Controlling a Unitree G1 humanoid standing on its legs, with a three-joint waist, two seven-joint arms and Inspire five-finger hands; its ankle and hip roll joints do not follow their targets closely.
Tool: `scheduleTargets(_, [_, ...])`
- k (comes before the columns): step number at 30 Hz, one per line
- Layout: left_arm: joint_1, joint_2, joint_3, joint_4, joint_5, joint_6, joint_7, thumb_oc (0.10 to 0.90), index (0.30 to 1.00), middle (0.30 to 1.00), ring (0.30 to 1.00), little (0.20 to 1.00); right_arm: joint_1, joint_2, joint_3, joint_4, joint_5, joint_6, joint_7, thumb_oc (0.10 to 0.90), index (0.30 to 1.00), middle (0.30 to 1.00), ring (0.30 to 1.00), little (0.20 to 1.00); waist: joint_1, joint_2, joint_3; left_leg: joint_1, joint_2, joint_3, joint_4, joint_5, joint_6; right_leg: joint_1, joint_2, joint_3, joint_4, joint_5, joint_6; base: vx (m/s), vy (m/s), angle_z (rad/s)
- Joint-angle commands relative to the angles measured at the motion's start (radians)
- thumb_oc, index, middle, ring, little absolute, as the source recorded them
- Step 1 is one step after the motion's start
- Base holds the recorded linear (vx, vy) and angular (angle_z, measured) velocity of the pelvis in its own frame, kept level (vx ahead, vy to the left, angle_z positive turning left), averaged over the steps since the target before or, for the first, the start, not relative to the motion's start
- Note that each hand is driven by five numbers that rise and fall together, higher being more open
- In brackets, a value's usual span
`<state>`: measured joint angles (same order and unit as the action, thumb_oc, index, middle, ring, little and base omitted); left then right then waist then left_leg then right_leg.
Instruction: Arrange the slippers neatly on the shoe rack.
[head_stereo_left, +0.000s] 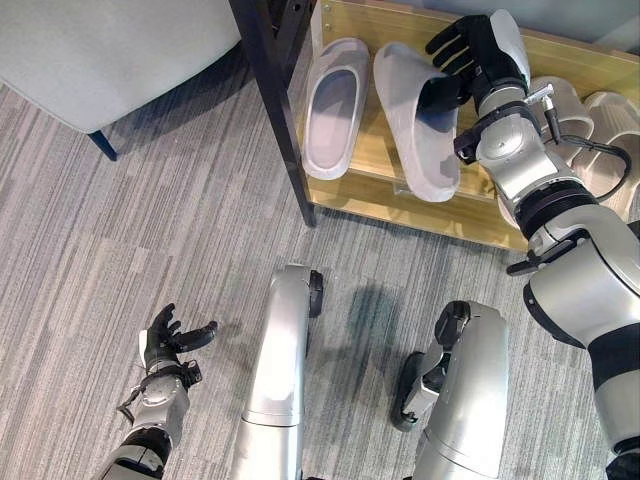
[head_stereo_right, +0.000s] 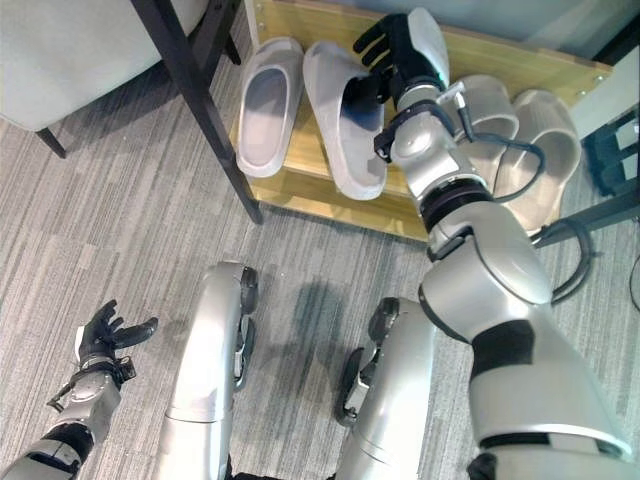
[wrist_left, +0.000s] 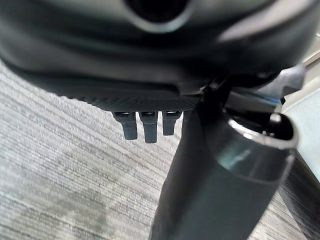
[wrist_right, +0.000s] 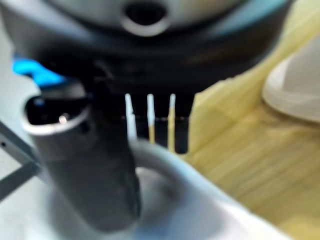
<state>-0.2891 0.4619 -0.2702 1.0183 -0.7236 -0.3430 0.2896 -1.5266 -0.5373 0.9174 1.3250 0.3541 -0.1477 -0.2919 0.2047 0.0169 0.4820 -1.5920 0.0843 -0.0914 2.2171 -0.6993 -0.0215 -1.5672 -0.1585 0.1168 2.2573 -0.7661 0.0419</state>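
Note:
Two light grey slippers lie side by side on the wooden shelf (head_stereo_left: 377, 160) of the shoe rack. The left one (head_stereo_left: 333, 105) lies sole down with its opening up. The right one (head_stereo_left: 415, 140) reaches out over the shelf's front edge. My right hand (head_stereo_left: 475, 55) is at its far end with nearly closed fingers. The thumb (wrist_right: 85, 160) is in the slipper's opening. Two beige slippers (head_stereo_right: 490, 110) (head_stereo_right: 545, 140) lie further right on the same shelf, partly behind my right arm. My left hand (head_stereo_left: 170, 340) hangs open low over the carpet at the lower left.
A black post (head_stereo_left: 275, 100) of the rack stands at the shelf's left end. A grey seat with a dark leg (head_stereo_left: 110, 50) stands at the far left. Grey striped carpet (head_stereo_left: 150, 230) covers the floor before the rack.

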Motion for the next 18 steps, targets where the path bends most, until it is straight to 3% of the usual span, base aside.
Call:
scheduleTargets(1, [-0.016, 0.061, 0.027, -0.028, 0.021, -0.075, 0.023, 0.8, 0.9, 0.9, 0.9, 0.9, -0.243, -0.047, 0.001, 0.007, 0.015, -0.086, -0.07, 0.8, 0.9, 0.9, 0.9, 0.9, 0.04, -0.004, -0.001, 0.022, -0.022, -0.04, 0.064, -0.122, 0.064, 0.01, -0.051, 0.062, 0.022, 0.017, -0.035, 0.0, 0.0, 0.0])
scheduleTargets(6, [-0.047, 0.072, 0.017, -0.051, 0.042, -0.076, 0.041, 0.8, 0.9, 0.9, 0.9, 0.9, -0.204, -0.059, -0.029, -0.048, 0.048, -0.095, -0.081, 0.8, 0.9, 0.9, 0.9, 0.9, 0.025, -0.029, -0.006, 0.022, -0.021, -0.048, 0.058, -0.119, 0.058, 0.009, -0.047, 0.06, 0.018, 0.021, -0.044, 0.0, 0.0, 0.0])
scheduleTargets(18, [-0.028, 0.056, 0.02, -0.034, 0.059, -0.053, 0.034, 0.8, 0.9, 0.9, 0.9, 0.9, -0.116, -0.043, -0.033, -0.135, 0.078, -0.088, -0.03, 0.8, 0.9, 0.9, 0.9, 0.9, -0.013, -0.03, -0.006, 0.022, -0.008, -0.046, 0.063, -0.114, 0.049, 0.002, -0.039, 0.072, 0.036, 0.019, -0.053, 0.0, 0.0, 0.0])
